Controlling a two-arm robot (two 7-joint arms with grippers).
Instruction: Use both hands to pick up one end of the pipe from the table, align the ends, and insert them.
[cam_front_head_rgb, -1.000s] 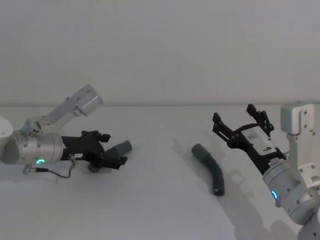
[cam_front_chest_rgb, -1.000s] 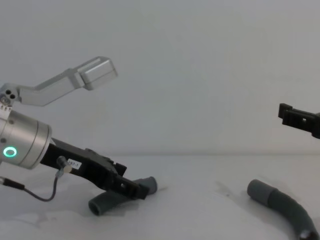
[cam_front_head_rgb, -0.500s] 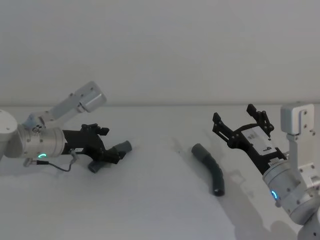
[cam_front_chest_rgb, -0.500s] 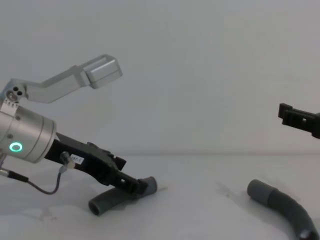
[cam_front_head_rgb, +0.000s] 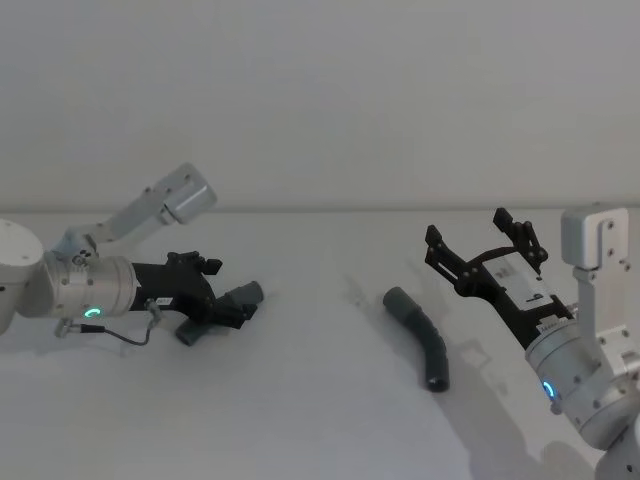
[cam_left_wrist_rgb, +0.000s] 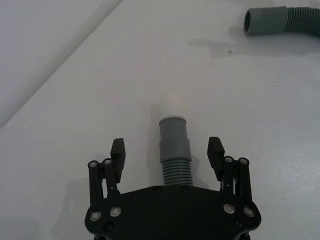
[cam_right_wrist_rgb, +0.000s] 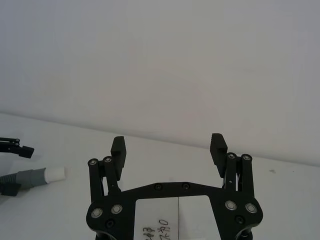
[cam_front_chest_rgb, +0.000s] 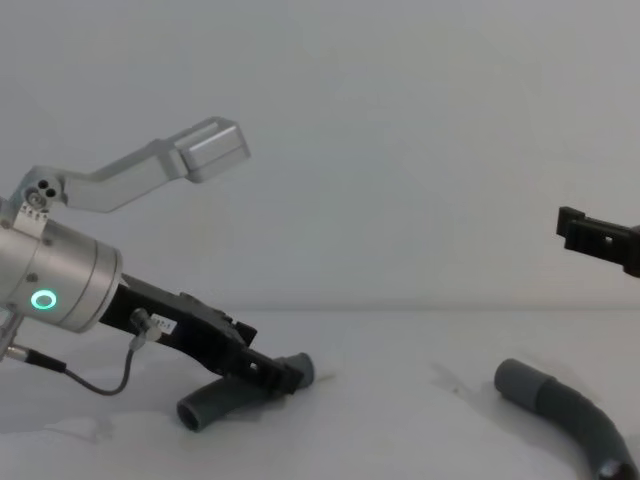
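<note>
1. Head view: The left hand (cam_front_head_rgb: 225, 308) reaches low over the white desk (cam_front_head_rgb: 320, 420), its fingers spread on either side of the short hose (cam_front_head_rgb: 247, 293) lying there. The long hose (cam_front_head_rgb: 422, 335) lies curved on the desk, well apart to the right. The right hand (cam_front_head_rgb: 465, 224) hangs raised just beside it, fingers wide apart and holding nothing.
2. Left wrist view: The left hand's fingers (cam_left_wrist_rgb: 117, 152) stand open astride the ribbed part of the short hose, with a clear gap on each side. The hose's smooth grey cuff (cam_left_wrist_rgb: 172, 132), ending in a white tip (cam_left_wrist_rgb: 171, 106), points away from the hand. The long hose's open end lies farther off.
3. Right wrist view: The right hand is spread and empty above the desk. The short hose's cuff and white tip lie in the distance.
4. Chest view: The left hand slopes down to the short hose on the desk. The long hose rests at the right, and the right hand is high at the edge.
</note>
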